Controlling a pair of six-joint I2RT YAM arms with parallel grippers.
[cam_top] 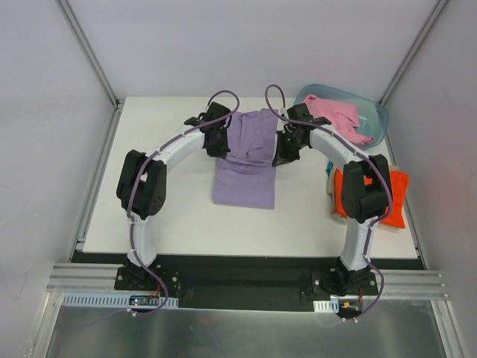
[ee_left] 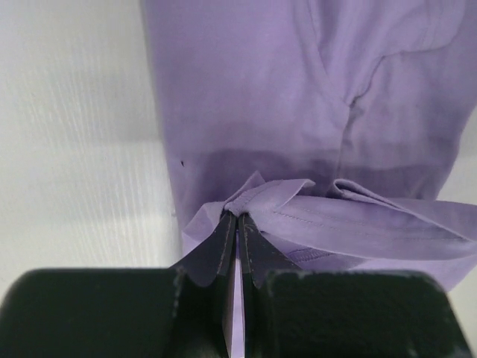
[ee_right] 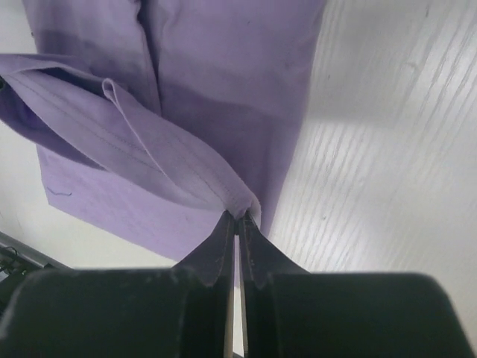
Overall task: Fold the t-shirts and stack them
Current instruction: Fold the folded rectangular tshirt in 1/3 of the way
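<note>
A lavender-purple t-shirt (cam_top: 247, 160) lies in the middle of the white table, its near end lifted and doubled toward the far end. My left gripper (cam_top: 220, 145) is shut on the shirt's left edge (ee_left: 253, 201), cloth pinched between the fingertips. My right gripper (cam_top: 283, 153) is shut on the right edge (ee_right: 242, 205), with a hemmed fold hanging from it. An orange t-shirt (cam_top: 399, 195) lies folded at the table's right edge, partly behind the right arm. A pink t-shirt (cam_top: 339, 117) sits crumpled in the tub. No teal shirt shows clearly.
The translucent blue-green tub (cam_top: 376, 112) stands at the far right corner. Metal frame posts rise at both far corners. Bare white table (cam_top: 171, 216) lies left of and in front of the purple shirt.
</note>
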